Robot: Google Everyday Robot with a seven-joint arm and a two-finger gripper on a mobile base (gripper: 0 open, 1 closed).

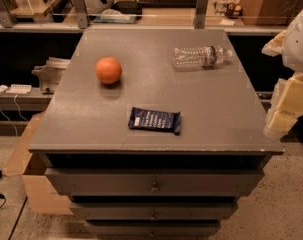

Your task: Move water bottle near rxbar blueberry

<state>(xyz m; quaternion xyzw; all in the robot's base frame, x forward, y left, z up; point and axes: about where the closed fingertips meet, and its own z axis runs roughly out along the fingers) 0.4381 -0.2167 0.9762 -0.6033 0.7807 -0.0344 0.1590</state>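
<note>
While tool [281, 116] hangs right, water bottle [198, 57] lies crosswise, cap right

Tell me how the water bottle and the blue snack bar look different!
The water bottle is clear and rounded; the rxbar blueberry is dark navy and flat. The bottle looks a bit longer than the bar. The bottle lies far back on the right of the table; the bar lies nearer the front edge. Both lie on the tabletop, untouched. The gripper hangs off the table's right side.
</note>
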